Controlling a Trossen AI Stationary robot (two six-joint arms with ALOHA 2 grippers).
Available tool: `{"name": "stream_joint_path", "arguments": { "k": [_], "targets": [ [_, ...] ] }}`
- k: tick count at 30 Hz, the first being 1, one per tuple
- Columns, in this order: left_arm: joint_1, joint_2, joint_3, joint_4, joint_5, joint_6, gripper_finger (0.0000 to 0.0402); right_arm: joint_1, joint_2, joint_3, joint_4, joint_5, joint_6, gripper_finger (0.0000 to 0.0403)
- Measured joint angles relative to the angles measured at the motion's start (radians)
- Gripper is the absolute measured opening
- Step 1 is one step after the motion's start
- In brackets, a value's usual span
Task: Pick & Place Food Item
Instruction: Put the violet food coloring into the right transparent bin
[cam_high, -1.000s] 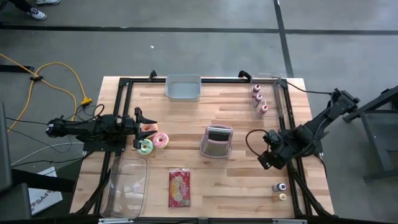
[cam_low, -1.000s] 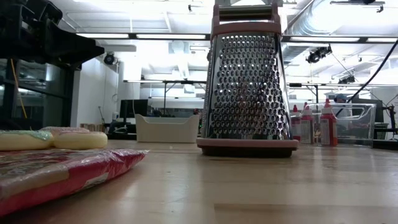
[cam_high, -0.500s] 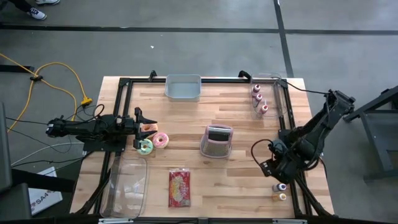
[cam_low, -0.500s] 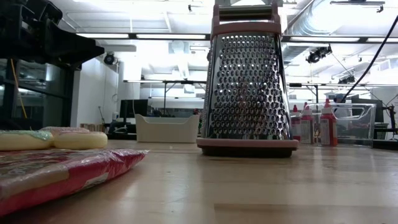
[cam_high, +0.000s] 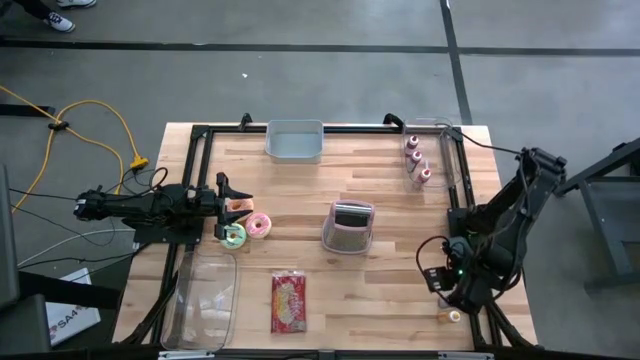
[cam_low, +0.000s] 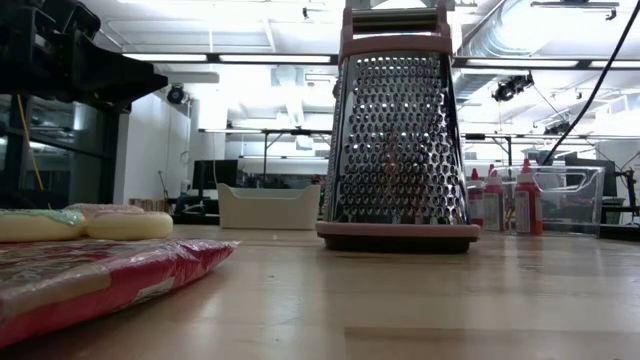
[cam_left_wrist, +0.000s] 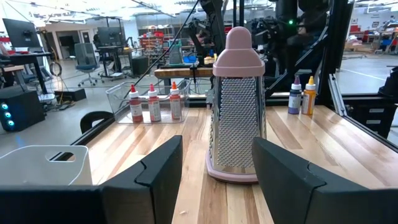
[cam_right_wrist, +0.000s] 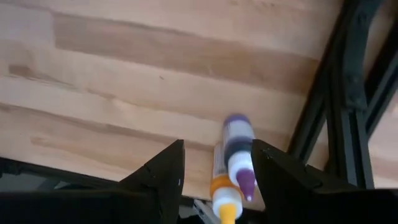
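I hover my right gripper (cam_high: 447, 288), jaws parted and empty, above the purple bottle (cam_right_wrist: 237, 148) to line up a grasp, while my left gripper (cam_high: 226, 208) waits open beside the donuts (cam_high: 246, 229).

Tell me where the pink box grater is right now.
In the high view the pink box grater stands upright near the table's middle, slightly toward the right arm's side, with the three donuts to its left and the red snack packet nearer the front edge.
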Motion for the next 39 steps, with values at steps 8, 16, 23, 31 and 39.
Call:
{"name": "stream_joint_path", "arguments": {
  "k": [8,16,23,31,39],
  "targets": [
    [0.000,0.000,0.000,0.000,0.000,0.000,0.0188,0.035,0.049,0.000,0.040,-0.049,0.084,0.0174],
    [0.000,0.000,0.000,0.000,0.000,0.000,0.0188,0.047,0.091,0.000,0.046,-0.074,0.104,0.0174],
    [0.000,0.000,0.000,0.000,0.000,0.000,0.0188,0.085,0.106,0.000,0.042,-0.061,0.105,0.0174],
    [0.000,0.000,0.000,0.000,0.000,0.000,0.0188,0.140,0.124,0.000,0.041,-0.048,0.107,0.0174],
    [0.000,0.000,0.000,0.000,0.000,0.000,0.0188,0.156,0.168,0.000,0.082,-0.048,0.106,0.0174]
  ]
}}
